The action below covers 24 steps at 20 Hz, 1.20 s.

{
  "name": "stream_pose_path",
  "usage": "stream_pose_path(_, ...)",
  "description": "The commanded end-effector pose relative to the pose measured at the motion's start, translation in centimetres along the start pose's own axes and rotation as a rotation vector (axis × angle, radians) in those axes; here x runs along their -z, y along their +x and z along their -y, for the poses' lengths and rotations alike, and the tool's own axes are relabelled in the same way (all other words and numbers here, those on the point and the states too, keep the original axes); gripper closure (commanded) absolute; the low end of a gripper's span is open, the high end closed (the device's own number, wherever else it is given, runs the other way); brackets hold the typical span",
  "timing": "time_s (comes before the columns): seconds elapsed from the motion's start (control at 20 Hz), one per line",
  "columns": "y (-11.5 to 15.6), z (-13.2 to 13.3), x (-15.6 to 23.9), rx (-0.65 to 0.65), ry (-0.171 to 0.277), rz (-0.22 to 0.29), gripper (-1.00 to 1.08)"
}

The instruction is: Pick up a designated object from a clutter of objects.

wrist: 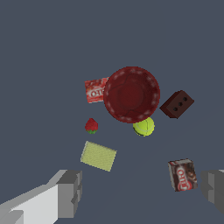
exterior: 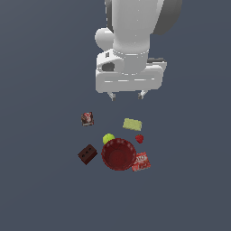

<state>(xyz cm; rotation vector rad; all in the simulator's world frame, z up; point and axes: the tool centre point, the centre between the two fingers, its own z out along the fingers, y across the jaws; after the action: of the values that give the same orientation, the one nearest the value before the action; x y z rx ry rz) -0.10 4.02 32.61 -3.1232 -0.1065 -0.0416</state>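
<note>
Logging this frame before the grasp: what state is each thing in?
End effector: open, empty, above the clutter.
Red packet: flat, partly under the bowl's rim.
Bowl: upright, empty.
Ball: against the bowl.
Brick: resting, apart.
Green slab: flat.
Small box: apart.

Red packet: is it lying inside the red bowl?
No. In the wrist view the red packet lies flat outside the red bowl, against its rim.
</note>
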Motion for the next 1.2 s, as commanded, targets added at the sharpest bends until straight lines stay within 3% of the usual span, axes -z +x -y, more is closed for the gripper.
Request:
stream_pose_path(0.0, 0.0, 0.0, 0.0, 0.0, 0.0, 0.0, -0.92)
stream_pose_path(0.45, 0.1, -1.8, 0.7, -0.028, -0.014, 0.011, -0.92)
stream_pose_path(1.15, 1.1, -1.3, -0.4, -0.102, -0.011, 0.012, -0.92)
